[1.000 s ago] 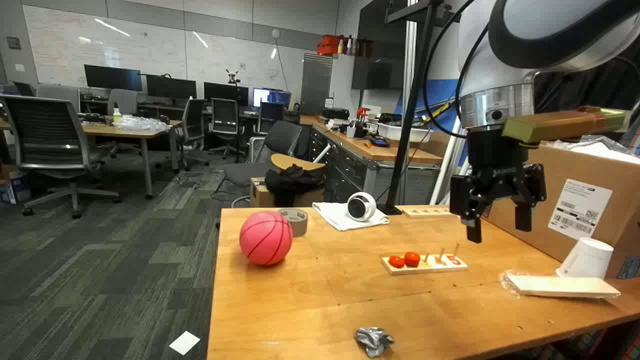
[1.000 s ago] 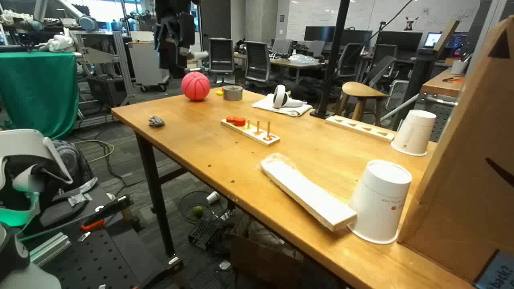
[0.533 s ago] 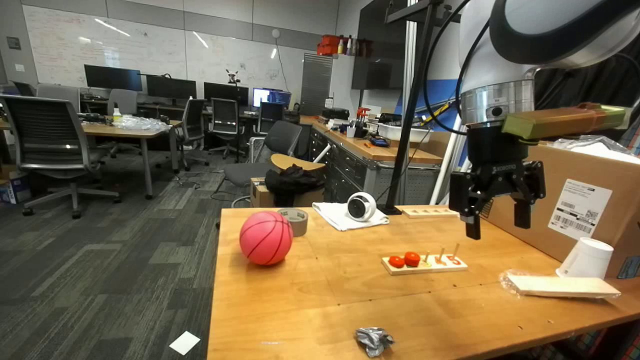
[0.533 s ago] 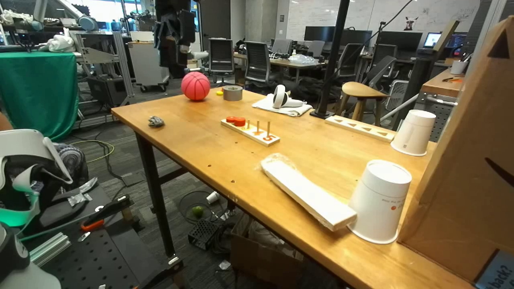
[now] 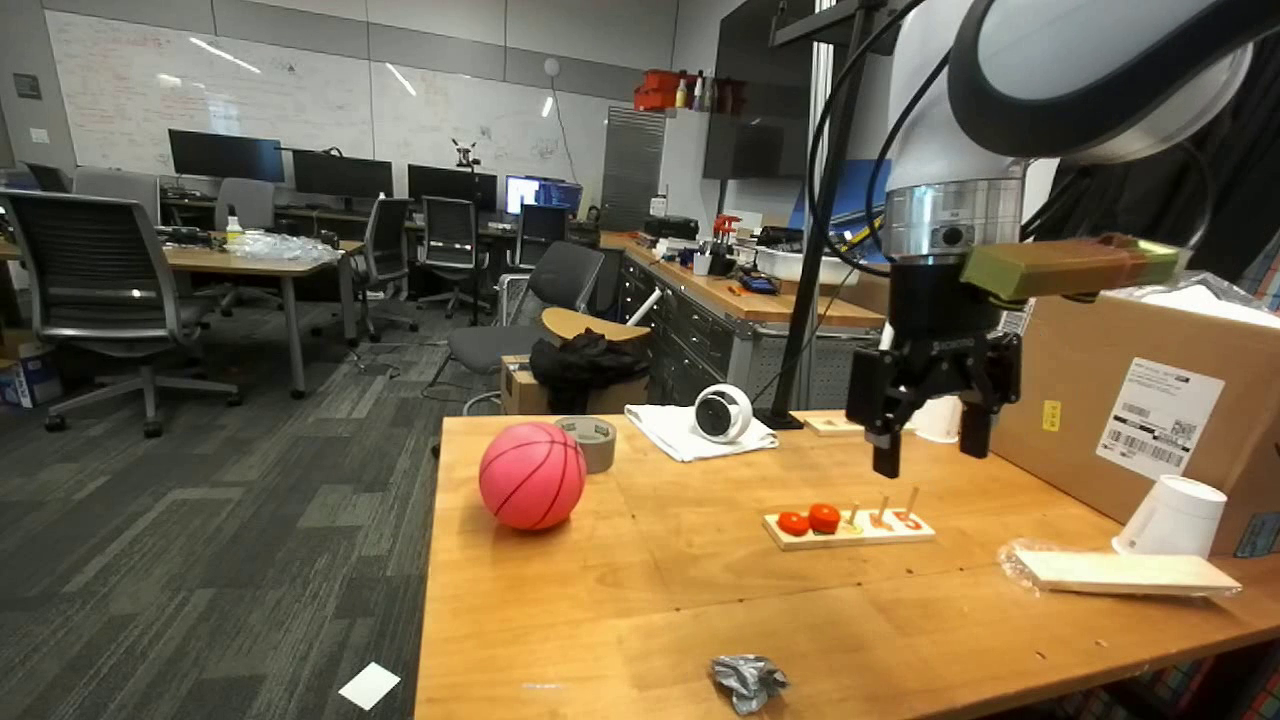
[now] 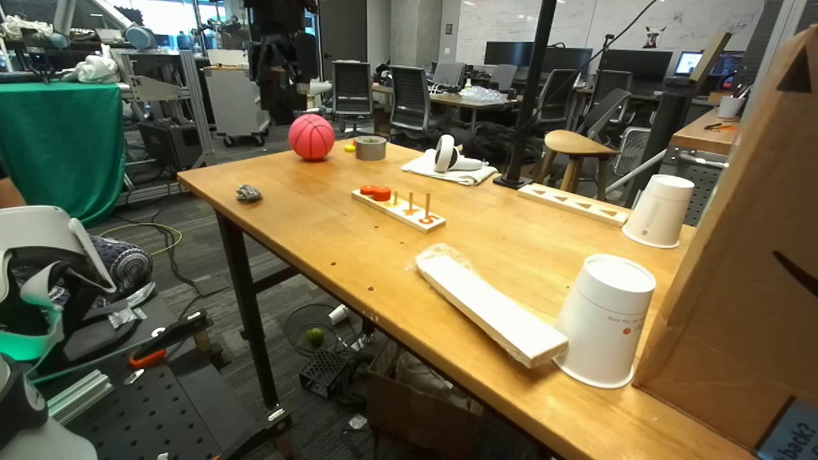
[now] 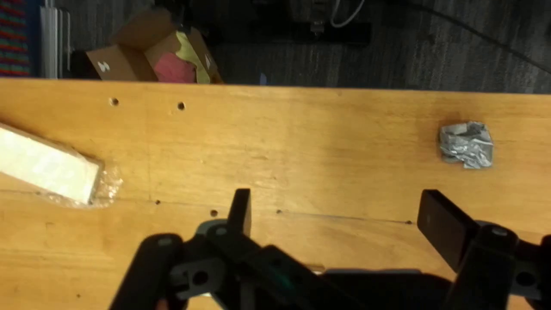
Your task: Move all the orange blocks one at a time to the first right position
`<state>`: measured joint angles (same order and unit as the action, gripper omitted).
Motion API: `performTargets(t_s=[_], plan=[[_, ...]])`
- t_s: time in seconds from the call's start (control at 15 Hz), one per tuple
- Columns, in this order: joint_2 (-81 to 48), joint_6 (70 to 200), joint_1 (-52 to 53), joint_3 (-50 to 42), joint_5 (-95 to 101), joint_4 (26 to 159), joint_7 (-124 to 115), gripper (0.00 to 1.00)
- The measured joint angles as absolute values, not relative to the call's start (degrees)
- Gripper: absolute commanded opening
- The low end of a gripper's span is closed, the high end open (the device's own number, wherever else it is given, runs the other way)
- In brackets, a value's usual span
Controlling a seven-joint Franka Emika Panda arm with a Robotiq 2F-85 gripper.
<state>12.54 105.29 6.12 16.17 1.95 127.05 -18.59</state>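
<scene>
Two red-orange blocks, one (image 5: 793, 523) at the end and a larger one (image 5: 824, 518) beside it, sit at the left end of the thin pale tray (image 5: 870, 538). Both blocks (image 6: 367, 190) (image 6: 381, 193) and the tray (image 6: 397, 209) also show in an exterior view. The tray's right end has a bare tall peg and a red 5 (image 5: 907, 520). My gripper (image 5: 932, 455) is open and empty, in the air above the table. In the wrist view my gripper (image 7: 338, 206) has bare wood between its fingers. There the blocks are hidden; only pale slivers show behind the gripper.
A pinkish-red ball (image 5: 532, 476), tape roll (image 5: 590, 443) and headset on a white cloth (image 5: 660, 432) stand left and back. Crumpled foil (image 5: 748, 683) lies in front. A wrapped board (image 5: 1130, 570), cup (image 5: 1175, 515) and cardboard box (image 5: 1080, 390) stand right. A black post (image 5: 815, 220) rises behind.
My gripper has moved left in an exterior view, closer to above the tray, still open. The blocks and tray have not moved.
</scene>
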Motion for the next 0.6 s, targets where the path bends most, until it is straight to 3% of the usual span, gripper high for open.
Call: performTargets(t_s=[0.6], plan=[[4.43, 119.62, 6.94, 10.14, 2.08, 124.59, 10.2, 1.0]])
